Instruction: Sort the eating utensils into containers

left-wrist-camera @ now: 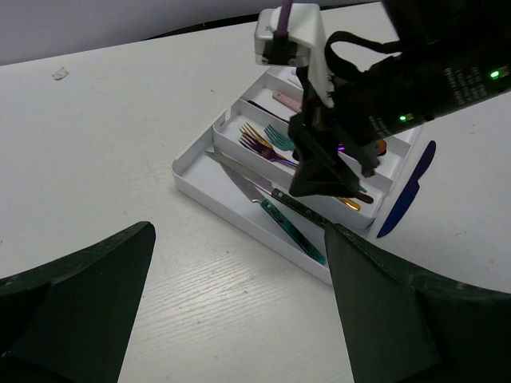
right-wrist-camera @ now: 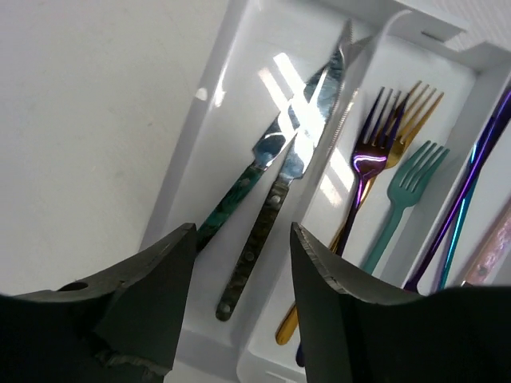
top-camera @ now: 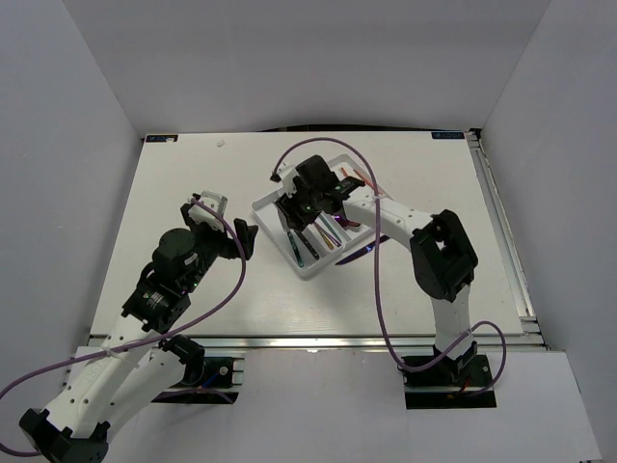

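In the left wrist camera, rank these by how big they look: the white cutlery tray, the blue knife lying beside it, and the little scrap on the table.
1. white cutlery tray, by far the largest.
2. blue knife.
3. scrap, smallest, though it also lies farthest from the camera.

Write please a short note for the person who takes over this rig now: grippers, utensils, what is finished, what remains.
Left gripper: open, empty, facing the white plastic cutlery tray.
Right gripper: open, empty, over the tray's knife compartment.
Done: two silver-bladed knives lie in the outer compartment; purple, gold and teal forks in the next.
Left: one dark blue knife lies on the table beside the tray. The other compartments are partly hidden.
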